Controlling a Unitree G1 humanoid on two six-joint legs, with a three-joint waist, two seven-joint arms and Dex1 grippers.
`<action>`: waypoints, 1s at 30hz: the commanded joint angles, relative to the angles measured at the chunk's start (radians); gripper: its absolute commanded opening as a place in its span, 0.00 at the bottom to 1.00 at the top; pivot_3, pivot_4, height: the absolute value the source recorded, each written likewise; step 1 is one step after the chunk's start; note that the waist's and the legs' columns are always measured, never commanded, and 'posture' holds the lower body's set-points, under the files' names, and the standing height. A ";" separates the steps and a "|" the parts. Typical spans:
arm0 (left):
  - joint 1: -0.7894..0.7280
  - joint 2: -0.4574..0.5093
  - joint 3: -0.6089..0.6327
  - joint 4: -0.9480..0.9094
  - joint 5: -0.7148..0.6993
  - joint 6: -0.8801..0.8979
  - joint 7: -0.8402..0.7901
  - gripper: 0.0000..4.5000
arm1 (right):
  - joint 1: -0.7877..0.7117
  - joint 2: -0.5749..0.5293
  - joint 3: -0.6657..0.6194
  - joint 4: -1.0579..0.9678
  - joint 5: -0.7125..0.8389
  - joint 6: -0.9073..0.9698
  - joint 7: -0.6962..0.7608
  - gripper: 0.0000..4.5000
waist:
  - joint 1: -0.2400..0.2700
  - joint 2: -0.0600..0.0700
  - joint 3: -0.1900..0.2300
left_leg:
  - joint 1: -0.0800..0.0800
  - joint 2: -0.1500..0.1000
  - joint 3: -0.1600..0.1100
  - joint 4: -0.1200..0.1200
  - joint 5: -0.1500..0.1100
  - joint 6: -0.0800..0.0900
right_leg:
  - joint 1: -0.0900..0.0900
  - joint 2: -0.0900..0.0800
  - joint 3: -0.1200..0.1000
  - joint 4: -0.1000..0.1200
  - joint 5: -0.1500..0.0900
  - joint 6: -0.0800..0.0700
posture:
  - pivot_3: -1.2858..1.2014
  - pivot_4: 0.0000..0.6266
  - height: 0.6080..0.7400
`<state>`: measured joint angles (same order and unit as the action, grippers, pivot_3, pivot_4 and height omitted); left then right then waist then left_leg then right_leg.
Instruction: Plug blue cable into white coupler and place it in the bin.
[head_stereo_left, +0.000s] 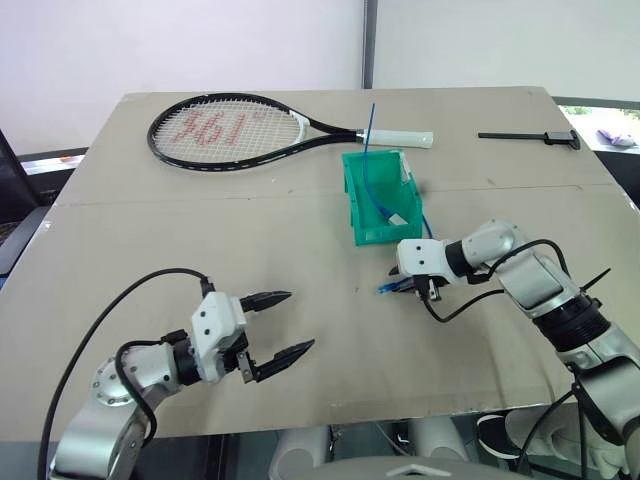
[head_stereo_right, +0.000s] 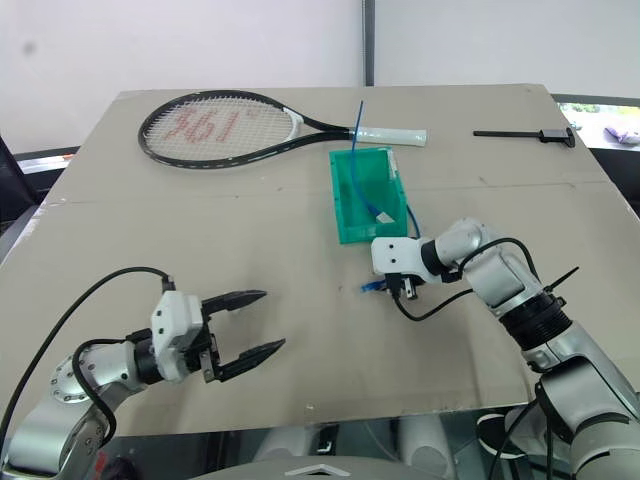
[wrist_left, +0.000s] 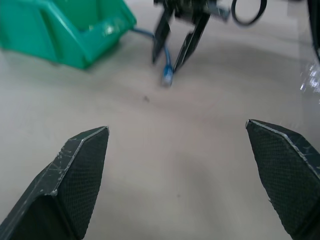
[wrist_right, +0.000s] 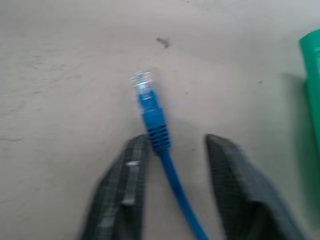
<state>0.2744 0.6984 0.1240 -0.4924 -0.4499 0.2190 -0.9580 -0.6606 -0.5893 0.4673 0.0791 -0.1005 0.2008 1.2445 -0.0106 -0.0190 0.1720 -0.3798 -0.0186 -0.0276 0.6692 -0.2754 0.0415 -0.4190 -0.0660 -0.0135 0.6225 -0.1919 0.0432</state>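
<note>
two end effectors over the bench. right end effector (wrist_right: 172, 192) angled down beside the bin (head_stereo_left: 362, 215), fingers partly apart straddling the blue cable (wrist_right: 152, 117), plug lying on the bench, likely lining up a pinch. left end effector (head_stereo_left: 283, 324) wide open, empty, held level near the front edge.

Bare table (head_stereo_left: 330, 340) between grippers — bin (head_stereo_left: 362, 215) beyond.
</note>
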 joint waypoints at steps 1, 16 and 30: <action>-0.057 0.034 -0.058 -0.086 0.041 0.129 0.079 1.00 | 0.042 -0.005 -0.019 -0.015 0.033 -0.023 0.010 0.71 | 0.002 0.000 0.000 | 0.000 0.000 -0.001 0.000 0.000 0.000 | 0.000 0.000 0.000 0.000 0.000 0.000 | 0.52 0.24 1.00; -0.539 -0.001 -0.392 0.112 0.151 0.343 0.065 1.00 | 0.680 -0.090 -0.633 -0.573 0.445 -0.005 -0.165 0.99 | 0.024 0.002 0.003 | -0.002 -0.002 -0.001 0.000 0.000 0.000 | 0.000 0.000 0.000 0.000 0.002 0.005 | 0.52 0.24 1.00; -0.775 -0.211 -0.552 0.390 0.296 0.298 0.065 0.89 | 0.956 -0.090 -0.777 -0.756 0.447 0.043 -0.366 1.00 | 0.023 0.001 0.003 | -0.001 -0.003 -0.001 0.002 0.000 0.000 | 0.001 0.000 0.002 0.001 0.000 0.008 | 0.52 0.24 1.00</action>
<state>-0.4906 0.4902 -0.4339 -0.0974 -0.1600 0.5234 -0.8920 0.2899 -0.6769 -0.2821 -0.6290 0.3417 0.2392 0.8990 0.0128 -0.0178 0.1753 -0.3810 -0.0209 -0.0279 0.6713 -0.2754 0.0418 -0.4181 -0.0659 -0.0115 0.6238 -0.1922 0.0513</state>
